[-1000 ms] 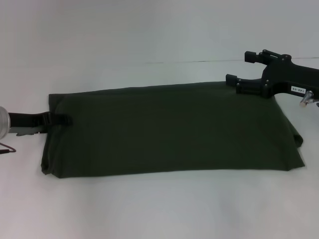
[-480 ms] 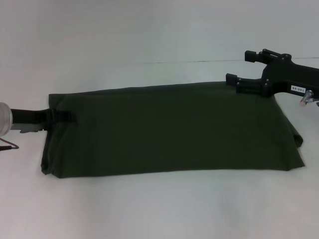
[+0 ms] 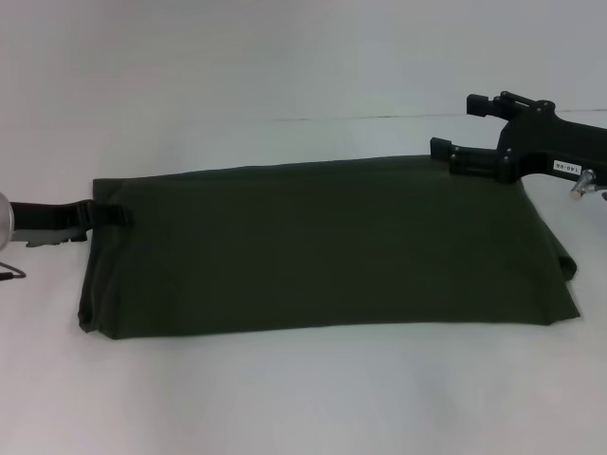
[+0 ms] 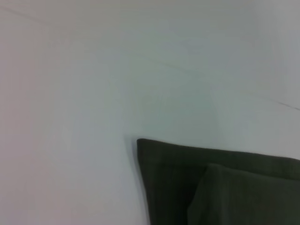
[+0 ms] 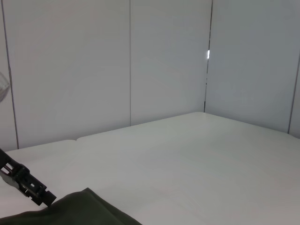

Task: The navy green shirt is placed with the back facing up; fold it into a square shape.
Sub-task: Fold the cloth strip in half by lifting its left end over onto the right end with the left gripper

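Observation:
The navy green shirt lies flat on the white table as a long dark rectangle running left to right. My left gripper reaches in from the left and lies low at the shirt's left edge, its black tip over the fabric. My right gripper hovers open at the shirt's far right corner, with one finger just above the fabric edge and the other higher, over bare table. The left wrist view shows a shirt corner with a folded layer on top. In the right wrist view a shirt corner appears beside a black finger.
The white table spreads around the shirt on all sides. A thin seam crosses it behind the shirt. Pale wall panels stand beyond the table in the right wrist view.
My left gripper pushed a little further onto the shirt's left edge, then drew back left and slightly up. The right gripper and the shirt have stayed put.

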